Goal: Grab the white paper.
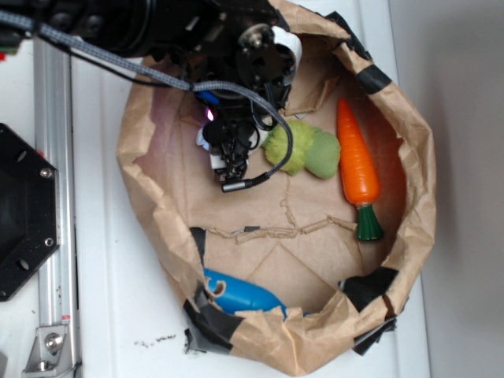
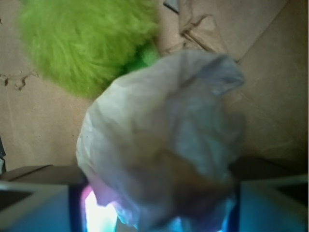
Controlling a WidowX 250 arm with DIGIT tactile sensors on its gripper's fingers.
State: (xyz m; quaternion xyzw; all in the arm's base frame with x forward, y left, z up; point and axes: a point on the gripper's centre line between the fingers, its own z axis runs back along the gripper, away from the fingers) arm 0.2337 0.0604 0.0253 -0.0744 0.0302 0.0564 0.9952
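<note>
Exterior view: white table [image 1: 110,315], with a metal rail and black base plate down the left edge of the frame. A brown paper bag [image 1: 413,197], torn down to a shallow open tub and patched with black tape, fills the centre and right. The black arm enters from the upper left; its end effector [image 1: 228,161] points down into the upper-left part of the bag, a braided cable looping beside it. A scrap of white [image 1: 209,135] shows at the fingers, probably the white paper, but mostly hidden by the arm. Just right of it lies a fuzzy green toy [image 1: 303,151], soft pile, two lobes. Further right an orange plastic carrot [image 1: 357,165], smooth, long axis running top to bottom, green stem end lowest. A blue plastic object [image 1: 242,295] is tucked against the lower-left bag wall.

Wrist view: the white paper [image 2: 164,145] fills the centre of the frame, a crumpled grey-white ball, wrinkled, matte, roughly round with no clear long axis. It sits directly ahead of the end effector, its lower part between the two finger blocks seen at lower left [image 2: 34,203] and lower right. The blocks stand apart on either side of it; whether they press it I cannot tell. Green fuzz at upper left, just beyond the ball. Creased brown bag floor behind.

Judgement: paper centred between the fingers; closing should suffice.
</note>
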